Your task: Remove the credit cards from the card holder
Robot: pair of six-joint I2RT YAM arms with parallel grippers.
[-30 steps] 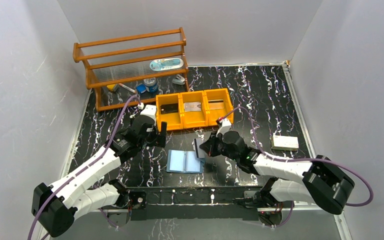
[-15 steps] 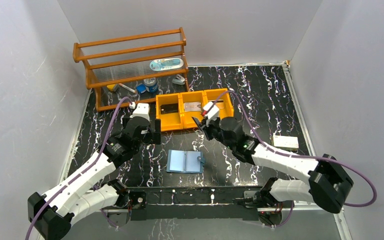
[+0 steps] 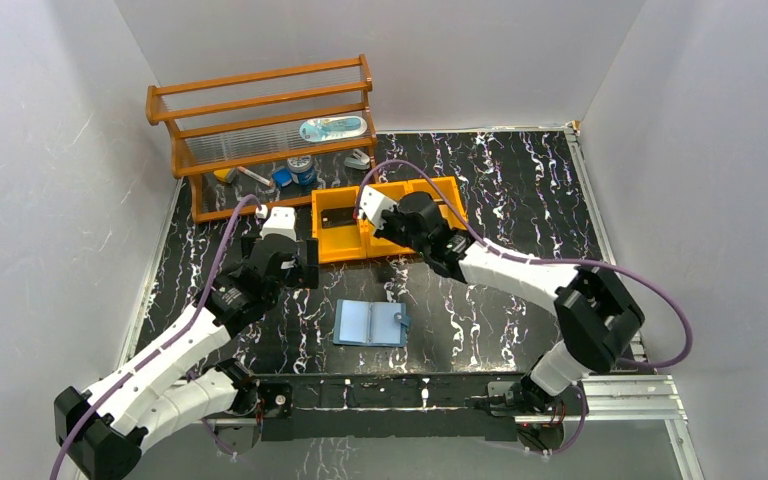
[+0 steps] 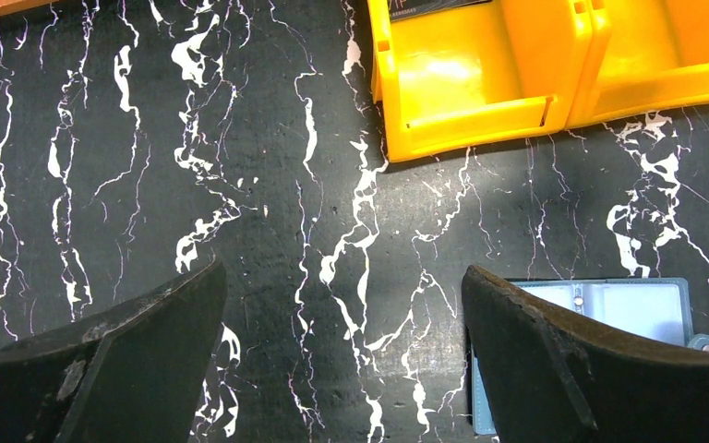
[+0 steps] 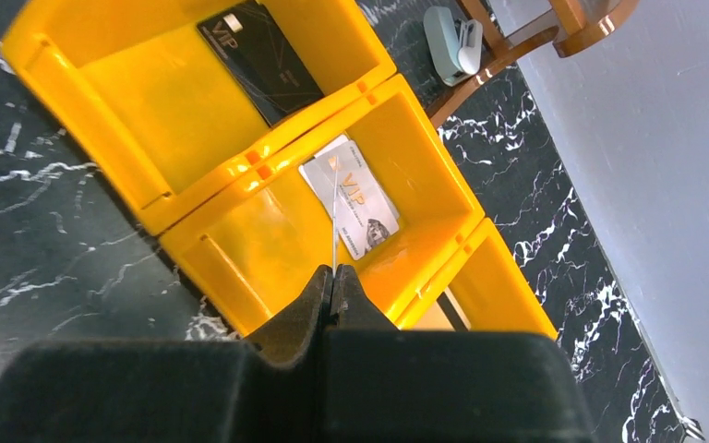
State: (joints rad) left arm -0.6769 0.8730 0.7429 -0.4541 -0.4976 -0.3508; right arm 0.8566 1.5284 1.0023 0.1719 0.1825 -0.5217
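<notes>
The light blue card holder (image 3: 371,323) lies open and flat near the table's front; its corner shows in the left wrist view (image 4: 600,305). My right gripper (image 3: 388,228) is shut on a thin card seen edge-on (image 5: 335,221), held upright over the middle compartment of the orange tray (image 3: 345,252). In the right wrist view (image 5: 334,272), a silver-grey card (image 5: 355,198) lies in that compartment, a dark card (image 5: 260,60) in the neighbouring one and a tan card (image 5: 436,318) in the third. My left gripper (image 3: 305,270) is open and empty (image 4: 342,272), above bare table left of the holder.
A wooden rack (image 3: 260,130) with small items stands at the back left, behind the tray. A small stapler (image 5: 452,37) lies by the rack's foot. Grey walls close in the table on three sides.
My right gripper has lifted a card from the card holder and carried it back-left over the tray's middle compartment. My left arm drew back slightly, then stayed still.
</notes>
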